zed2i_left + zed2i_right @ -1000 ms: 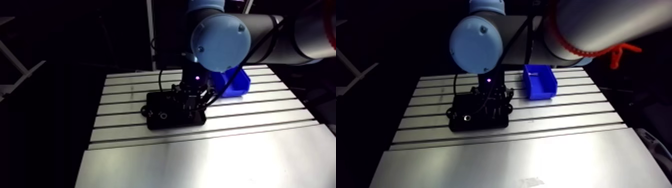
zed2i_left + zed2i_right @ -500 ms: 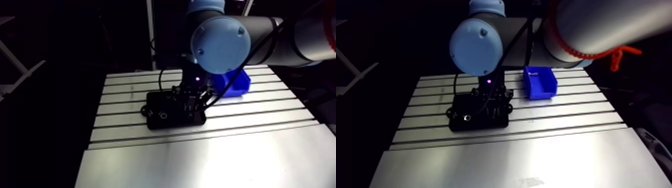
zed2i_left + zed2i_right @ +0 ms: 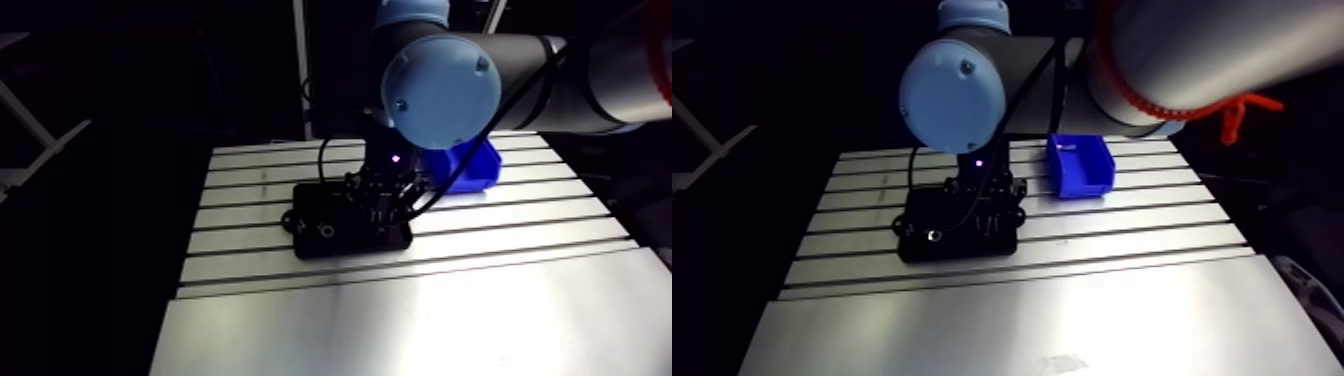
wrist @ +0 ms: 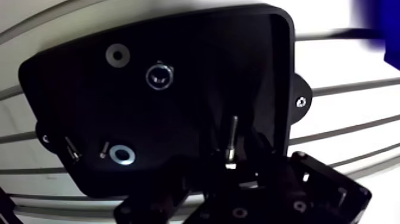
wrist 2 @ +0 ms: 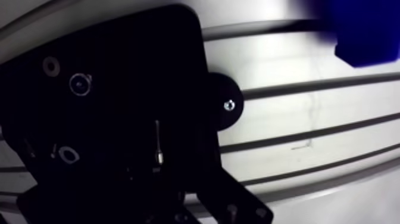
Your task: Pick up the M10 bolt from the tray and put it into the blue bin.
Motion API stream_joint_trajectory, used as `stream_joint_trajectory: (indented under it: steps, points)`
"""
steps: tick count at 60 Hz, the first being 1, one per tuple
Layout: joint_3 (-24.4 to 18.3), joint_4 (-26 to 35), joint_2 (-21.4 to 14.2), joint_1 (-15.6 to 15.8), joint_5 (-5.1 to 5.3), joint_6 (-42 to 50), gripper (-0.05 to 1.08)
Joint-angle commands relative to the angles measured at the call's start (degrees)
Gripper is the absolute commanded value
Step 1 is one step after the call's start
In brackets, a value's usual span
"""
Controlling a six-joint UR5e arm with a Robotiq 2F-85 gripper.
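A black tray lies on the slotted table. In the wrist view a slim silver bolt points away from my gripper, its head right at the gripper's tip, over the tray's dark floor. The gripper is dark against the tray, so I cannot see if it touches the bolt. In the arm view the gripper hangs low over the tray's right part. The blue bin stands on the table to the right of the tray and a little behind it.
Other small parts lie in the tray: a dark washer, a round nut, a bright washer and two small screws near its edge. Bare slotted table stretches between tray and bin; a smooth plate fills the front.
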Motion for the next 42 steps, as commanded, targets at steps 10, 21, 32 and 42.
stream_joint_trajectory:
  steps: [10,21,32,42]
  points:
    - [0.0,-0.07,0.01,0.0,-0.4,0.02,0.71]
    - [0.09,-0.14,0.01,0.0,-0.4,0.02,0.76]
    - [0.18,-0.14,0.01,0.0,-0.4,0.02,0.78]
    - [0.26,-0.48,0.01,0.0,-0.4,0.04,0.79]
